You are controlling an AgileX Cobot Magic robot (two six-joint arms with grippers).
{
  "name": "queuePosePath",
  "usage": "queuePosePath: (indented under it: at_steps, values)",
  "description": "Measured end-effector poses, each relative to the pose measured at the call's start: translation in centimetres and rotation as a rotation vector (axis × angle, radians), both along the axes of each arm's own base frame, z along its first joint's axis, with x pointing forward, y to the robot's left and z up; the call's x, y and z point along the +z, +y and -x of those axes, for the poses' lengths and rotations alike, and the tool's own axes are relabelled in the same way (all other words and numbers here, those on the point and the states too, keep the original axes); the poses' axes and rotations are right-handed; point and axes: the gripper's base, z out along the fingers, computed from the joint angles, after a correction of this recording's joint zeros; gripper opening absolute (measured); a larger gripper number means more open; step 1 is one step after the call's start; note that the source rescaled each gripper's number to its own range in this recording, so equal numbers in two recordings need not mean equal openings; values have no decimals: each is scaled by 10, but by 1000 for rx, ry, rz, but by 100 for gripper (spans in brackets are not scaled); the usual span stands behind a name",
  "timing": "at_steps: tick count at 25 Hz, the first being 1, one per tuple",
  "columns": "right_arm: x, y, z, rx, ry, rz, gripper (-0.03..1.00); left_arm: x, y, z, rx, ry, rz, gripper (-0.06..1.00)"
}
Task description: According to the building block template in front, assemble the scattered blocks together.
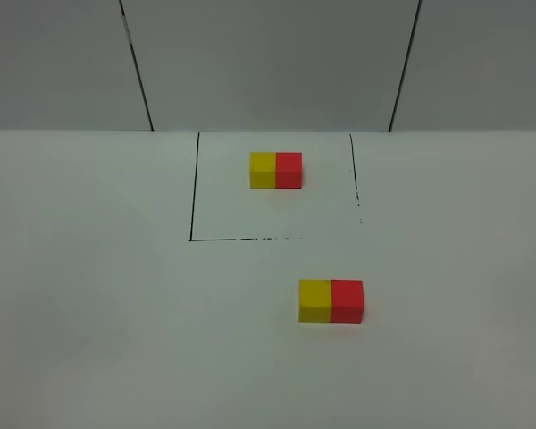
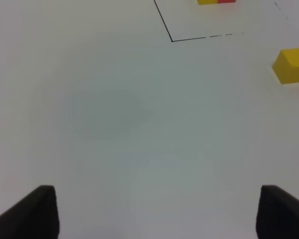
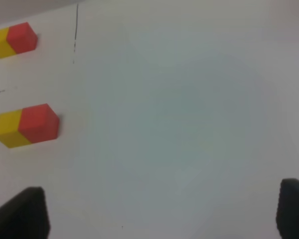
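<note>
The template is a small yellow-left, red-right pair (image 1: 276,170) inside the black outlined square at the back. It also shows in the left wrist view (image 2: 216,2) and the right wrist view (image 3: 13,39). Nearer the front, the larger yellow cube (image 1: 314,299) and red cube (image 1: 347,300) stand side by side, touching, yellow on the left. They also show in the right wrist view: yellow cube (image 3: 8,129), red cube (image 3: 39,122). The left wrist view shows the yellow cube (image 2: 290,65). My left gripper (image 2: 154,211) and right gripper (image 3: 162,211) are open, empty, over bare table, away from the cubes. Neither shows in the exterior view.
A black outlined square (image 1: 193,192) marks the template's area on the white table. Grey wall panels stand behind the table's far edge.
</note>
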Motion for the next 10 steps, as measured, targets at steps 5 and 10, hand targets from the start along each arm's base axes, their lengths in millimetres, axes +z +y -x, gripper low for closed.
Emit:
queuePosePath:
  at_steps: [5, 10]
  values:
    - [0, 0, 0, 0, 0, 0, 82, 0, 0, 0, 0, 0, 0, 94]
    - [0, 0, 0, 0, 0, 0, 81, 0, 0, 0, 0, 0, 0, 94]
